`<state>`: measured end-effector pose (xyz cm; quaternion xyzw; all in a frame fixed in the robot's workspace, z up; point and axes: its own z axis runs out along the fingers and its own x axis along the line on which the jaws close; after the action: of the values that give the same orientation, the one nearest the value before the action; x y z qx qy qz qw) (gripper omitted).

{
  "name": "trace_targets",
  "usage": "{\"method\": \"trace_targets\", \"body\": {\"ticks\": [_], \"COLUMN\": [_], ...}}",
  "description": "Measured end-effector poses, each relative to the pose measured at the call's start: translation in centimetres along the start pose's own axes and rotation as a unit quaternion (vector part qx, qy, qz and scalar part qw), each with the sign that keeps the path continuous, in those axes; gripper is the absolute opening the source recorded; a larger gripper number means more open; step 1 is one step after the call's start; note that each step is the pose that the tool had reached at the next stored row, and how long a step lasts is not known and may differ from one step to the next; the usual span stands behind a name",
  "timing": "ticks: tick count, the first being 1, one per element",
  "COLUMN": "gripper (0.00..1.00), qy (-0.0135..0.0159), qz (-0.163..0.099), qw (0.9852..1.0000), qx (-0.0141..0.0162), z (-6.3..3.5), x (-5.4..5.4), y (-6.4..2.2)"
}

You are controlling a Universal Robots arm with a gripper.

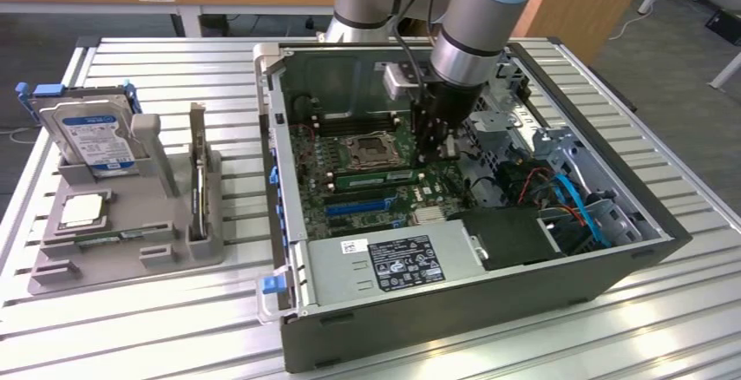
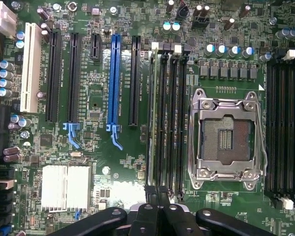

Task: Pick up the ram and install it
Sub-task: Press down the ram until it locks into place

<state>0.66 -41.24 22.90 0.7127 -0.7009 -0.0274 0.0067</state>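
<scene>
While the grey moulded parts holder (image 1: 116, 250) on the slatted metal bench (image 1: 139, 328) sits well apart from the empty silver processor socket (image 1: 368, 147), the ram, a long thin green circuit-board stick (image 1: 380, 174), stands edge-up in a black slot just beside that socket. The hand (image 1: 446, 156), pressed together and pinching nothing, sits at the stick's end, apparently touching it. I judge that seating is the step in hand. It calls for straight downward pressure until the stick locks home.

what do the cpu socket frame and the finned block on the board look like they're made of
CPU socket frame: seemingly bare metal, likely steel; silvery, with glints on its edges. Finned block: probably aluminium; pale matte silver with parallel ribs, though the bright light leaves the finish uncertain.
</scene>
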Motion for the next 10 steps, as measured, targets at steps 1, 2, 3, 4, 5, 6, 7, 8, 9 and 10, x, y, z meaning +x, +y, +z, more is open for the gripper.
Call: {"method": "trace_targets", "body": {"ticks": [1,2,3,4,5,6,7,8,9,10], "gripper": [0.11,0.11,0.11,0.11,0.11,0.11,0.11,0.11,0.11,0.11], "qy": [0.0,0.0,0.0,-0.0001,-0.0003,-0.0002,0.0,0.0,0.0001,0.0001], "qz": [0.0,0.0,0.0,0.0,0.0,0.0,0.0,0.0,0.0,0.0], "qw": [1.0,1.0,1.0,1.0,1.0,1.0,1.0,1.0,1.0,1.0], "qx": [0.0,0.0,0.0,0.0001,0.0001,0.0001,0.0,0.0,0.0,0.0], "z": [0.01,0.01,0.02,0.06,0.12,0.18,0.22,0.23,0.22,0.23], "x": [0.0,0.0,0.0,0.0,0.0,0.0,0.01,0.01,0.01,0.01], "y": [-0.04,-0.07,-0.07,-0.07,-0.08,-0.08,-0.09,-0.09,-0.09,-0.09]}}
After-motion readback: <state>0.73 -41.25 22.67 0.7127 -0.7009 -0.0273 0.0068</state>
